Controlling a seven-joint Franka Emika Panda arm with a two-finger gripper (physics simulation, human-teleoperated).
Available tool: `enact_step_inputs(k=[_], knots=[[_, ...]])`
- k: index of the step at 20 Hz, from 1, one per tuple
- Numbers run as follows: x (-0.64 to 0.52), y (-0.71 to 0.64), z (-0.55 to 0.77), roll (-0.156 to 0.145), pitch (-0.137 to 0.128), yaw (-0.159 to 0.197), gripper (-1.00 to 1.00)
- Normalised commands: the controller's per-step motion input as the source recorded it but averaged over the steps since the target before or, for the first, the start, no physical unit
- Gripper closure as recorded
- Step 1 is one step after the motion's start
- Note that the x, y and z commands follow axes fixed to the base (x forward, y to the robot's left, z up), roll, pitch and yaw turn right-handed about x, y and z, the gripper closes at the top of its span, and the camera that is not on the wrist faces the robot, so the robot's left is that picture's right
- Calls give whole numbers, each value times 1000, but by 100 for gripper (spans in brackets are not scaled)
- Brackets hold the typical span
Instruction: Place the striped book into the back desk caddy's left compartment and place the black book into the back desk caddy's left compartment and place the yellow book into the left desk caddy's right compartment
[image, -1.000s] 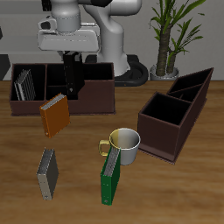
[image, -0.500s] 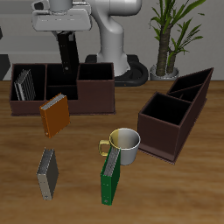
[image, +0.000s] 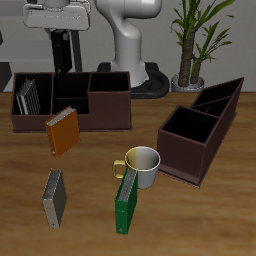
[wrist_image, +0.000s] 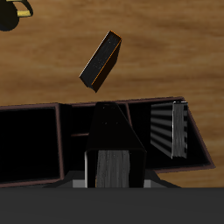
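My gripper (image: 62, 42) hangs high above the back desk caddy (image: 100, 112), shut on the black book (image: 62, 58), which dangles upright from it. In the wrist view the black book (wrist_image: 112, 140) fills the middle, over the caddy's (wrist_image: 52, 106) compartments. The striped book (image: 30, 95) stands in the caddy's end compartment, and it is also seen from the wrist (wrist_image: 171, 129). The yellow book (image: 62, 132), orange-yellow, stands at an angle just in front of that caddy (wrist_image: 102, 61). The left desk caddy (image: 190, 150) stands apart at an angle, and all its compartments look empty.
A pale mug (image: 143, 165) stands mid-table with a green book (image: 125, 205) standing in front of it. A grey book (image: 55, 197) stands near the front left. A potted plant (image: 195, 40) is behind the angled caddy.
The gripper has risen with the black book from level with the back caddy to well above it. It has also shifted sideways toward the compartment holding the striped book.
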Motion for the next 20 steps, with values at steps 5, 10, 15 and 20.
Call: enact_step_inputs(k=[5, 10, 15, 20], knots=[[-56, -508, 107, -91, -23, -4, 100], [211, -357, -108, -39, 62, -24, 100], [206, -60, -387, -27, 97, 59, 100], [-1, 79, -402, 15, 82, 65, 100]])
